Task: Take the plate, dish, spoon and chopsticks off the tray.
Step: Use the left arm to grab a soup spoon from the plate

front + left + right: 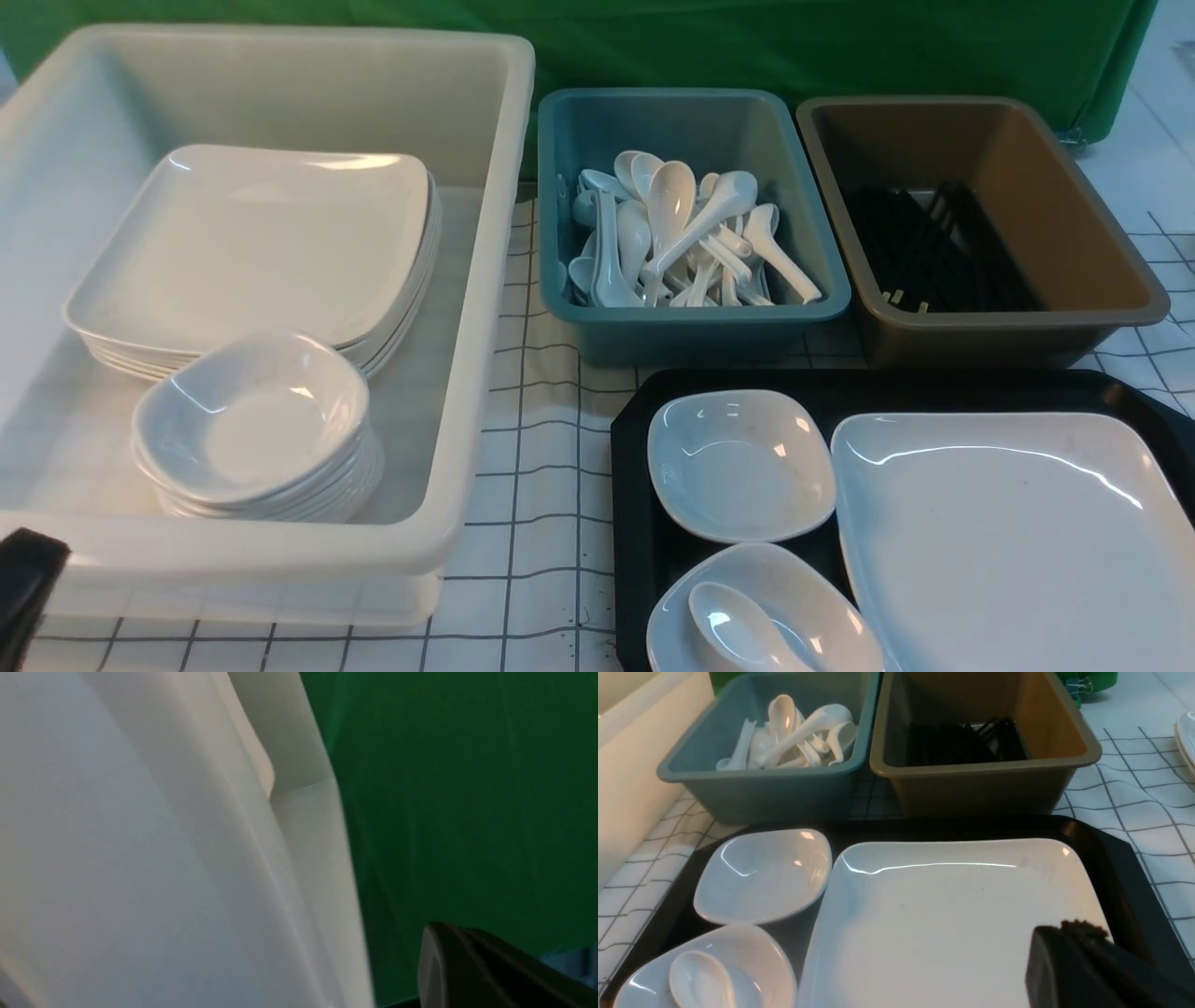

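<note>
i am holding my right gripper (1064,961) high over the near right part of the plate (1008,541), jaws pressed together and pinching nothing. the plate is lying flat on the right half of the tray (632,560), directly under and ahead of this gripper, so i am judging the right arm far the nearer one for it. being rounded-square, it is offering no real long axis; the near rim is the edge closest to me.

my left gripper (23,579) is also closed and empty. it is sitting well apart from the tray, just beside the near wall of the white tub (280,560), and its wrist camera is seeing that wall, a plate's corner inside the tub and green cloth.

on the tray's left side the far dish (738,467) is resting just beside the plate. the near dish (794,597) is carrying the spoon (724,621), whose bowl is pointing away and to the left while its handle is running back toward me and to the right.

i am not finding any chopsticks on the part of the tray that is showing. the only black sticks (934,252) are lying in the brown bin (990,336), beyond the tray and beside the teal bin (691,331) of spoons.

i am reading no brand, label or writing anywhere.
</note>
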Controlling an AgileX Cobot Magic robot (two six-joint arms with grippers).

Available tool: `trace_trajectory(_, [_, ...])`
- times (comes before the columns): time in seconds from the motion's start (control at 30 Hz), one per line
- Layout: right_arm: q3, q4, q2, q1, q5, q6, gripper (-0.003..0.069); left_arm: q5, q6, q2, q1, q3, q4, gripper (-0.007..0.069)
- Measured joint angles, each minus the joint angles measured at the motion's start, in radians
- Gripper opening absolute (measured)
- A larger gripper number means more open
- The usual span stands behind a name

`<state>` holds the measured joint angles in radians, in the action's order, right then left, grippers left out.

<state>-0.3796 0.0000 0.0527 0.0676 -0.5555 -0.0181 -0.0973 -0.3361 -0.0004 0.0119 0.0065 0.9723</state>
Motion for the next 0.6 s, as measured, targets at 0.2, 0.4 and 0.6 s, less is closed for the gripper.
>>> trace_trajectory(0.2, [0.000,0.000,0.000,0.000,0.002,0.000,0.0047,0.040,-0.078,0.000,0.000,-0.013,0.087,0.0020])
trace_trajectory(0.4, [0.000,0.000,0.000,0.000,0.002,0.000,0.0067,-0.069,0.244,0.066,0.000,-0.327,0.045,0.0020])
trace_trajectory(0.6, [0.000,0.000,0.000,0.000,0.002,0.000,0.0084,-0.552,0.498,0.429,0.000,-0.653,-0.060,0.0020])
